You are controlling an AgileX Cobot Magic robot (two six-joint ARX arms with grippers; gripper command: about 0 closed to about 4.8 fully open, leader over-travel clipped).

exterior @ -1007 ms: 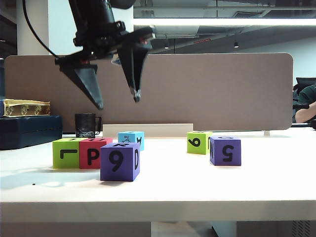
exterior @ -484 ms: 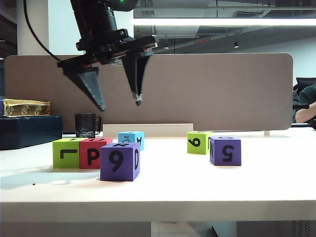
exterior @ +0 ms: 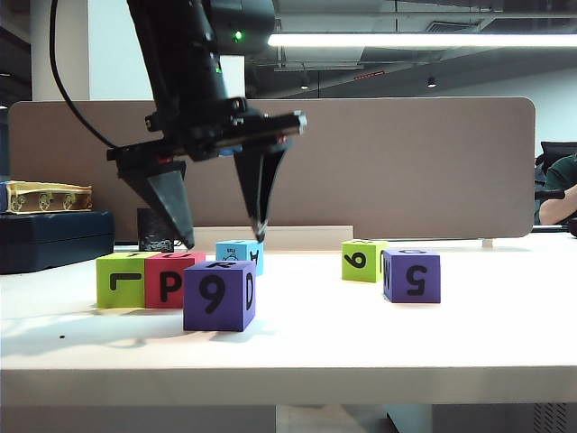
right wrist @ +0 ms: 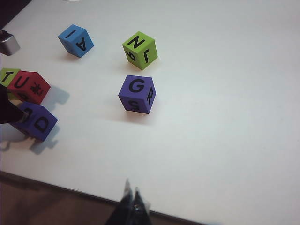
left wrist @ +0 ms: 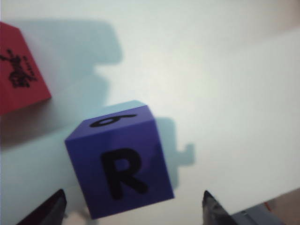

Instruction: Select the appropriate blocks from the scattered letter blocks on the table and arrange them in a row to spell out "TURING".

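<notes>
Six letter blocks spread out on the white table (exterior: 297, 347).

Left pincer (exterior: 224, 236): up above the front purple block (exterior: 219, 295), wide open, nothing in it. One fingertip (exterior: 184, 236) over the red-pink block (exterior: 169, 280), the other near the light blue block (exterior: 239, 254). In the left wrist view, both tips low down on either side of that purple block, not touching it (an R on the face toward the camera, a 9 on another).

At the left of the exterior view: lime green block (exterior: 121, 280) and red-pink block side by side, touching. In the right wrist view, T on top of the green one, U on top of the red-pink one. Front purple block just in front of them, near the red-pink one.

Light blue block farther back, alone, with an A on it.

Over on the right of the exterior view: second lime green block (exterior: 361, 260) and second purple block (exterior: 412, 275), close together. G on top of this purple one, N on top of this green one (seen in the right wrist view).

Right pincer (right wrist: 131, 205): seen only in the right wrist view, above the near edge of the table, well away from the blocks, tips pressed together, nothing in it.

At the back of the table: a black mug (exterior: 155, 229), and behind it a brown-grey panel (exterior: 406, 167).
</notes>
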